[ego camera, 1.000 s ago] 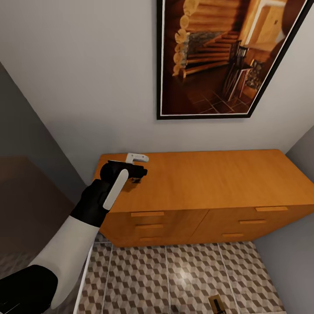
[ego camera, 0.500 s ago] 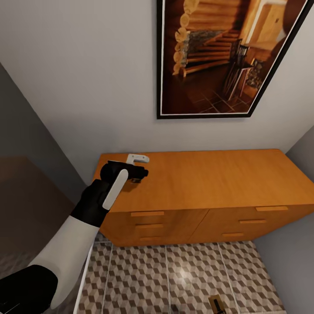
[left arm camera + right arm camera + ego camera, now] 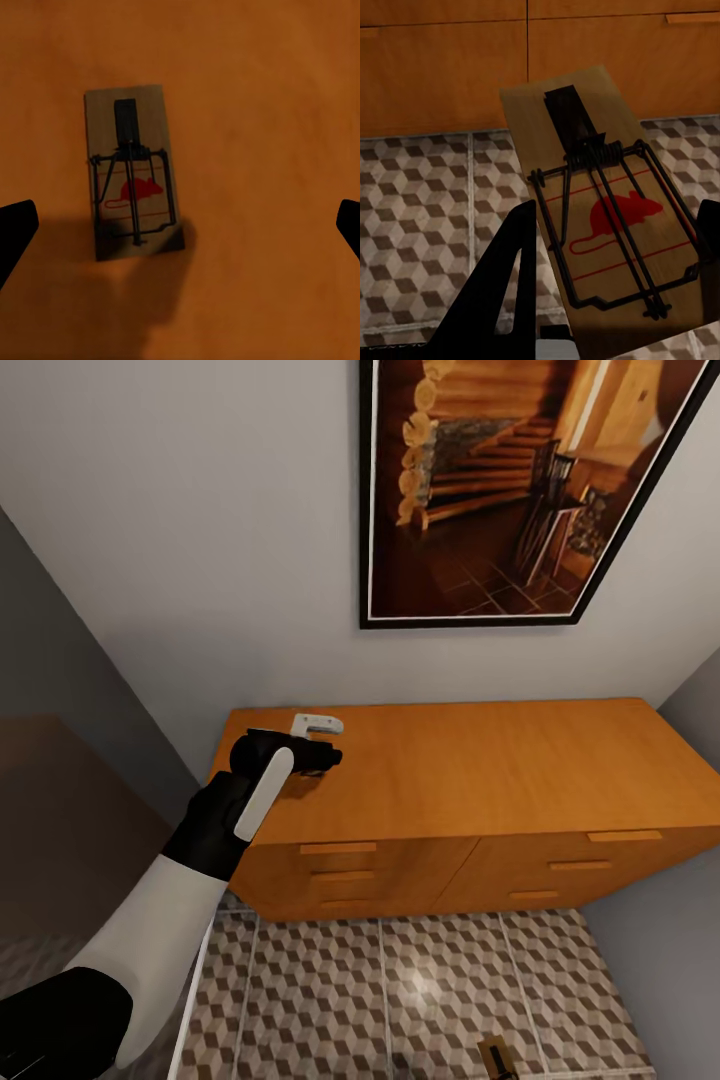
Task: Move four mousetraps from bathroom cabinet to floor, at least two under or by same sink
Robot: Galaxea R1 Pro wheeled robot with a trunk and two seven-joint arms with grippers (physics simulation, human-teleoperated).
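Note:
My left gripper point(image 3: 320, 757) hovers over the left end of the orange-brown cabinet point(image 3: 480, 780). In the left wrist view a mousetrap point(image 3: 133, 172) lies flat on the cabinet top point(image 3: 262, 112), and the left gripper point(image 3: 180, 229) is open above it, one dark fingertip point(image 3: 15, 232) at each side edge, well apart from the trap. My right gripper point(image 3: 619, 225) is shut on a second mousetrap point(image 3: 585, 142), held tilted above the cube-pattern bathroom floor point(image 3: 427, 217). A mousetrap point(image 3: 495, 1055) shows at the head view's bottom edge over the floor point(image 3: 330, 1000). The sink is out of view.
A large framed picture point(image 3: 500, 490) hangs on the grey wall above the cabinet. Grey walls close in on both sides of the cabinet. The drawer fronts point(image 3: 442, 67) stand shut, close ahead of the right gripper.
The head view has tilted a little, so the cabinet sits slightly higher in the picture. My left gripper has edged slightly farther over the cabinet top.

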